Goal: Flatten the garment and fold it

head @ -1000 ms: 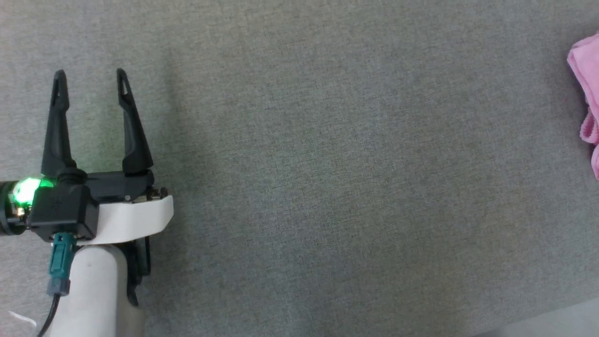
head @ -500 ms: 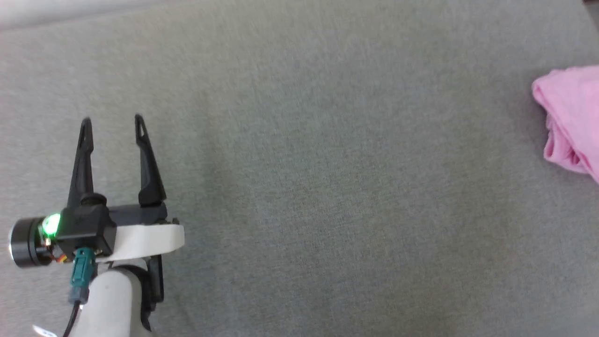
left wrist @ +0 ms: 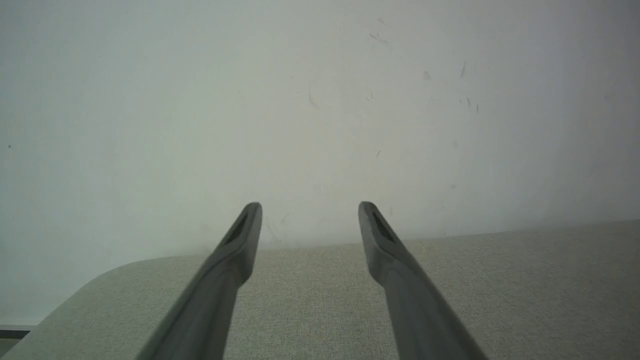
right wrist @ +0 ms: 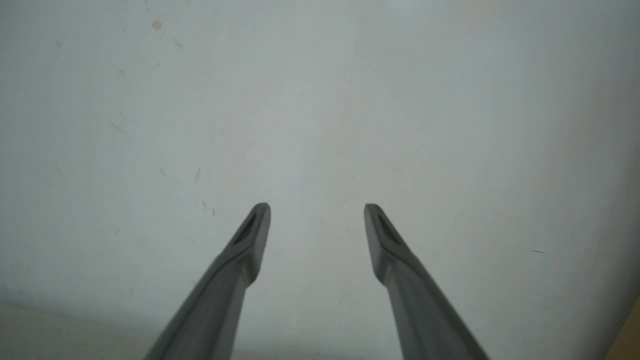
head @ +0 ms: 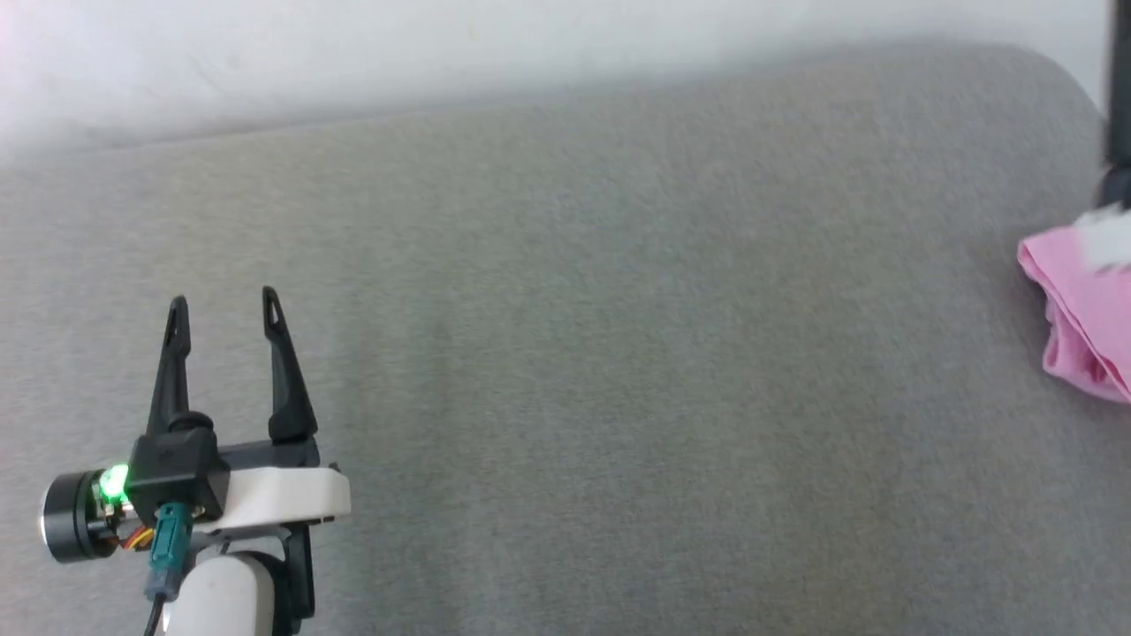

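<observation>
Our left gripper (head: 224,305) hangs with jaws wide and empty at the near left, our right gripper (right wrist: 317,210) likewise spread, the pink garment (head: 1074,327) bunched at the right of the grey surface (head: 618,371).

— What lies underneath it all?
— A grey woven surface (head: 618,397), plain and evenly textured, running from left to right. Its far corners are rounded.
— And beyond that?
— A pale wall (head: 442,53) rises right behind the far edge. Seen close, it carries small dark scuff marks (left wrist: 467,102).
</observation>
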